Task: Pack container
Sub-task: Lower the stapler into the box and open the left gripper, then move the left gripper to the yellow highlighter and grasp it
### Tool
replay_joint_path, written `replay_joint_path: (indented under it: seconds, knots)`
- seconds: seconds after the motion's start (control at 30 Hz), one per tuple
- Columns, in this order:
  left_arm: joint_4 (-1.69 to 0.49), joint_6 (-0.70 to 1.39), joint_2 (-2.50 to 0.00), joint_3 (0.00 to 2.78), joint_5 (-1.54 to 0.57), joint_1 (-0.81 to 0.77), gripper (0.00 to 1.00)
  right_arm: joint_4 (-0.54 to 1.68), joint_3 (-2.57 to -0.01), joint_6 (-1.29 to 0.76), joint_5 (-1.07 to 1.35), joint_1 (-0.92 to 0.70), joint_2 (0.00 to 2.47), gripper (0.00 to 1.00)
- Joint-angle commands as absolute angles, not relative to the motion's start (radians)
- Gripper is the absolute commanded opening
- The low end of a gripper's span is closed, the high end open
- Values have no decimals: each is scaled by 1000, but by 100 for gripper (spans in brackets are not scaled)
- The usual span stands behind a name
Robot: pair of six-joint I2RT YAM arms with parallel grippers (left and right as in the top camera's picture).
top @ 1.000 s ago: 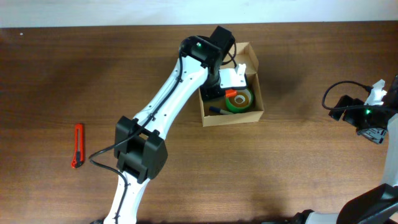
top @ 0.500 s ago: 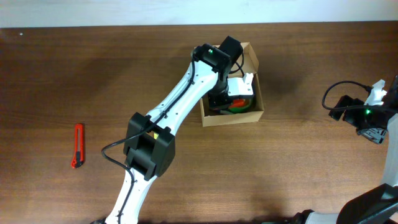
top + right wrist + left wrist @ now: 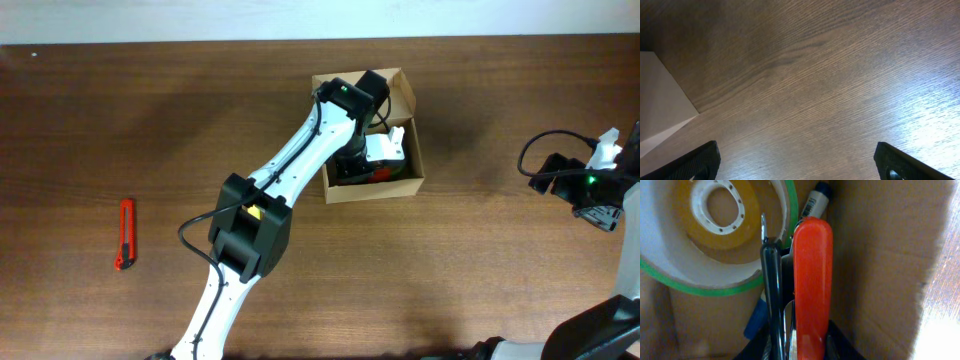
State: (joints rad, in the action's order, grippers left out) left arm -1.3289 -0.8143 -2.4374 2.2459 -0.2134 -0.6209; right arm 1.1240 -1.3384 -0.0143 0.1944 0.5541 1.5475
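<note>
The left pincer (image 3: pixel 799 346) is clamped on an orange-handled tool (image 3: pixel 812 270). The tool's orange grip and thin black grip run up the middle of the left wrist view from between the 2 dark fingers at the bottom edge. I cannot tell what kind of tool it is.

The tool reaches down into the container (image 3: pixel 380 191), the tan cardboard box just right of centre in the upper part of the overhead view, with its flap open along the upper side. Left of the tool in the wrist view lies a tape roll (image 3: pixel 690 272) with a green rim, which is touching or just beside the black grip. At the top of that frame a marker (image 3: pixel 816 202) lies along the cardboard wall. A blue object (image 3: pixel 757 321) shows below the roll, too hidden to name.

Far out at the left of the overhead view a red box cutter (image 3: pixel 125 234) lies on the table (image 3: pixel 480 290), well apart from the box. The right pincer (image 3: pixel 800 167) hangs over bare wood at the right edge of the overhead view, with its fingers wide apart and nothing between them.

The step in hand looks like setting the tool into the slot between the roll and the wall. The next move probably calls for spreading the fingers once the tool rests, then lifting straight up without catching the roll or the walls. The box cutter and a yellow object seem to be left outside
</note>
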Motion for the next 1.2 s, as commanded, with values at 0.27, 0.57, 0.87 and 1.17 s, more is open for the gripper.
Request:
replay_joint_path:
  seconds: [0.27,0.57,0.87,1.17]
  knots:
    - [-1311,-760,-2440,2225,-196,-607,57,1125,-1339,-8,211,557,1540,99]
    - [-1271,-680,-2347,2228,-147,-557,84,1125,-1339,-8,211,557,1540,99]
    - [-1246,-616,-2088,2229,0,-532,83,1120,-1339,-8,211,556,1540,99]
    - [-1234,-488,-1865,2221,155,-466,74,1111,-1339,-9,220,556,1540,99]
